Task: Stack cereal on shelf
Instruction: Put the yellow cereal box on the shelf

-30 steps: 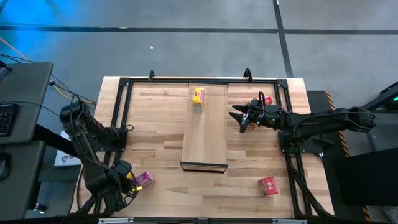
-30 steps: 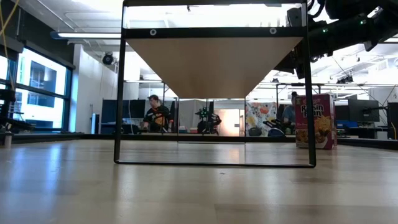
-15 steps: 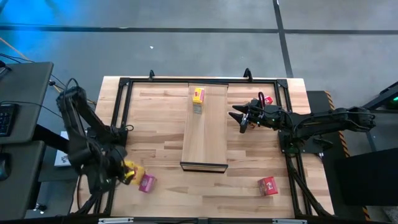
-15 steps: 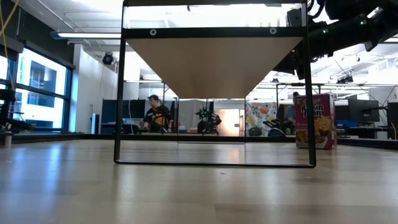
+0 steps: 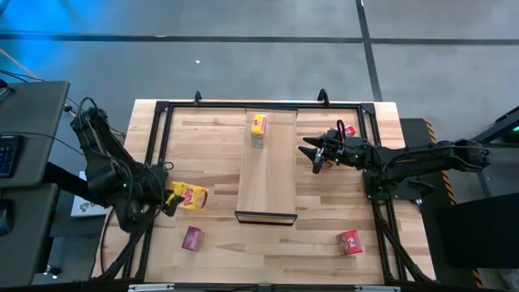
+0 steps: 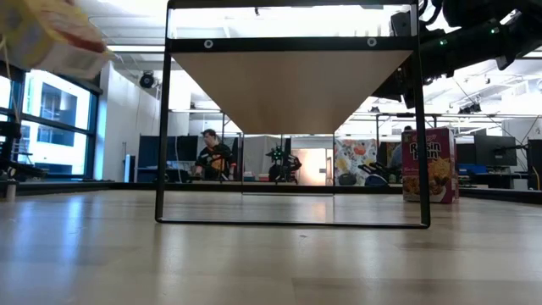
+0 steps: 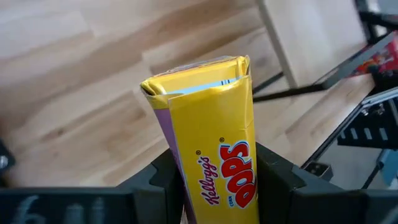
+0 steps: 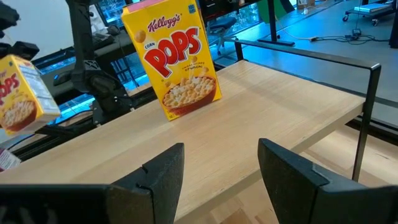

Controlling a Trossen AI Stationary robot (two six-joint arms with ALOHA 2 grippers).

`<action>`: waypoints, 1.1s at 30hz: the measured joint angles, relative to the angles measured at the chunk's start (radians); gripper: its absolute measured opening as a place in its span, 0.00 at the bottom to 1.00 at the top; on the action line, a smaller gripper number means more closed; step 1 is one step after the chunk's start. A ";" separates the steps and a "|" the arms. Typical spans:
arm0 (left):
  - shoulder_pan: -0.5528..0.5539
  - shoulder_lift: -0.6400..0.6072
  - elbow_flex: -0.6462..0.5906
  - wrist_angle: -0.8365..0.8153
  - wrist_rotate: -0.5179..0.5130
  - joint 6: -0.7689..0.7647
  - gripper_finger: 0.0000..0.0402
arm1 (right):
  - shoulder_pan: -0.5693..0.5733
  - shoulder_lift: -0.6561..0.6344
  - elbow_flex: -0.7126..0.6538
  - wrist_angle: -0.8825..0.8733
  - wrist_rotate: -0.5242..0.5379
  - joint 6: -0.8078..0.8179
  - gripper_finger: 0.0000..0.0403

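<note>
My left gripper (image 5: 172, 197) is shut on a yellow Corn Pops box (image 5: 190, 196), held in the air left of the shelf; the low view shows it high up (image 6: 51, 34). The shelf (image 5: 268, 174) is a pale board running from far to near at mid-table. A second yellow box (image 5: 258, 128) stands upright on its far end, also visible in the right wrist view (image 8: 177, 59). A pink box (image 5: 192, 238) lies on the table near the left front. A red box (image 5: 349, 242) lies near the right front. My right gripper (image 5: 313, 154) hangs open just right of the shelf. My left gripper pinches the yellow box between its two fingers (image 7: 273, 177) at the box's upper end (image 7: 227, 193). The fingers come from the table's left, and the box sticks out past them toward the shelf. The box is lifted clear of the table, its bottom end (image 7: 196, 78) pointing away.
A black metal frame (image 5: 158, 130) runs around the table's edges and the shelf stands on its own legs on the tabletop (image 6: 292, 80). A small red box (image 5: 349, 130) sits behind my right arm. A magenta Raisin Bran box (image 6: 428, 165) stands upright in the low view. Bare wood lies between shelf and frame.
My left gripper has risen from the near left corner and moved toward the far edge and the shelf, carrying the yellow box up off the table. The pink box has stayed lying on the table. My right arm has kept still.
</note>
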 joint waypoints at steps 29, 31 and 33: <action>0.712 0.472 0.580 0.379 0.307 1.611 0.33 | 0.000 0.000 0.000 -0.007 0.010 0.001 0.49; 0.724 0.507 0.599 0.377 0.303 1.696 0.33 | 0.000 0.000 0.000 -0.007 0.011 0.000 0.49; 0.734 0.534 0.612 0.371 0.297 1.777 0.33 | 0.000 0.000 0.000 -0.010 0.011 0.001 0.49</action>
